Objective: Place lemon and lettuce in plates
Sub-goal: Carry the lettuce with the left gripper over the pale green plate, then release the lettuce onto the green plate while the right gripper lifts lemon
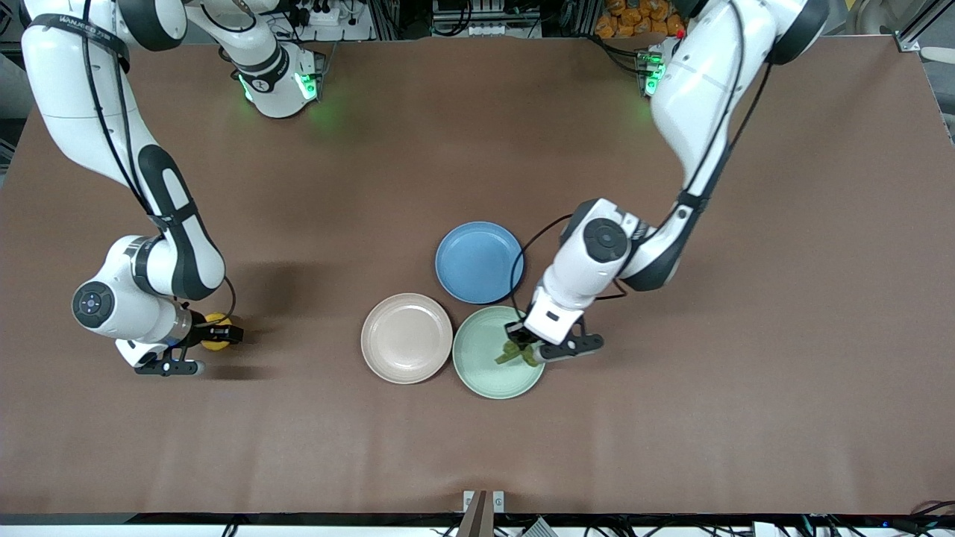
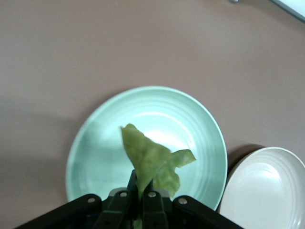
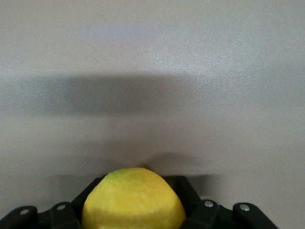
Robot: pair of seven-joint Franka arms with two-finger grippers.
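right gripper [image 1: 220,333] first: low at the right arm's end of the table, fingers closing around both sides of the lemon [image 1: 216,345], which seems to sit on the brown table [image 1: 671,418] well apart from the plates. judged as a grasp about to be made, so check that the pads sit across the widest part of the round fruit before lifting; lift straight up, slowly, since matte round skin can roll out of a shallow pinch. then carry toward the beige-pink plate [image 1: 406,338], empty, nearer to the front camera than the blue plate [image 1: 478,262] and touching or just beside the mint green plate [image 1: 485,377]. lower close to the middle of that plate before letting go, so as to stop the fruit rolling over the ridged rim. next, left gripper [image 1: 526,350]: hanging over the mint green plate, pinched tight on the lettuce [image 1: 511,352], with the leaf dangling from the fingertips above the plate's middle in the left wrist view. probably the release step here: drop lower first, as a light wrinkly leaf can drift or cling to a pad; open fully, pause, then rise straight up without dragging the leaf toward the rim. keep clear of the blue plate, not part of the job.
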